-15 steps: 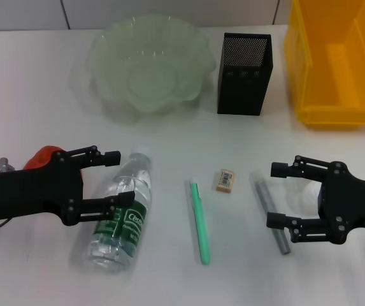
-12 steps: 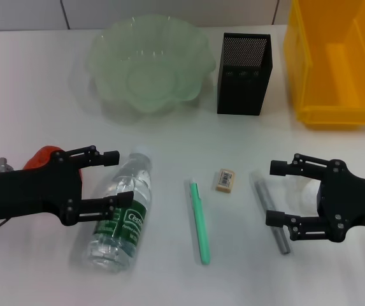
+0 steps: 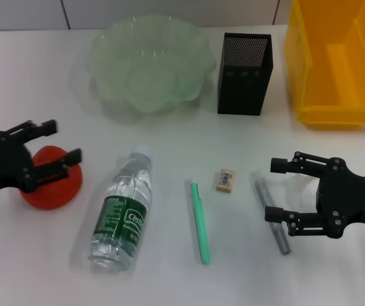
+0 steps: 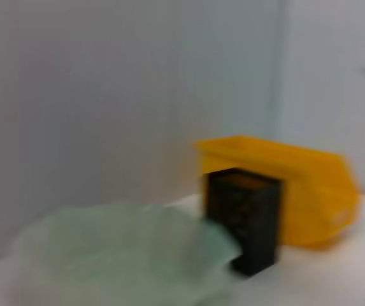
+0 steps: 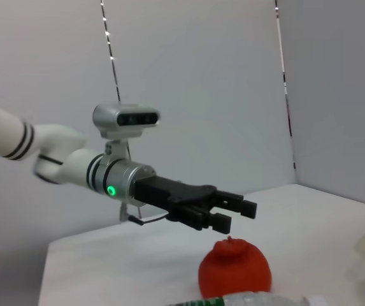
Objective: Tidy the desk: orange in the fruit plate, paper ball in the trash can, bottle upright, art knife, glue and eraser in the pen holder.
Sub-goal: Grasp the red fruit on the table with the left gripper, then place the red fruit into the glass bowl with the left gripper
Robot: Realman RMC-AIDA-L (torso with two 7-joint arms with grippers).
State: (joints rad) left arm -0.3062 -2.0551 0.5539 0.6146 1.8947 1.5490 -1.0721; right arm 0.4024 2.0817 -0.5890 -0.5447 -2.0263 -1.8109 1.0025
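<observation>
Left gripper (image 3: 55, 148) open above orange (image 3: 50, 185): firm, round, apt to roll; best gripped across widest middle. Right gripper (image 3: 283, 190) open, idle.

My left gripper (image 3: 58, 141) hangs open above the orange (image 3: 50, 183), nothing crowding it but the lying bottle (image 3: 122, 211) just beside. The fruit plate (image 3: 149, 62) beyond is reachable across bare desk (image 3: 169, 140). My right gripper (image 3: 276, 190) hovers above a grey stick (image 3: 270, 211).
</observation>
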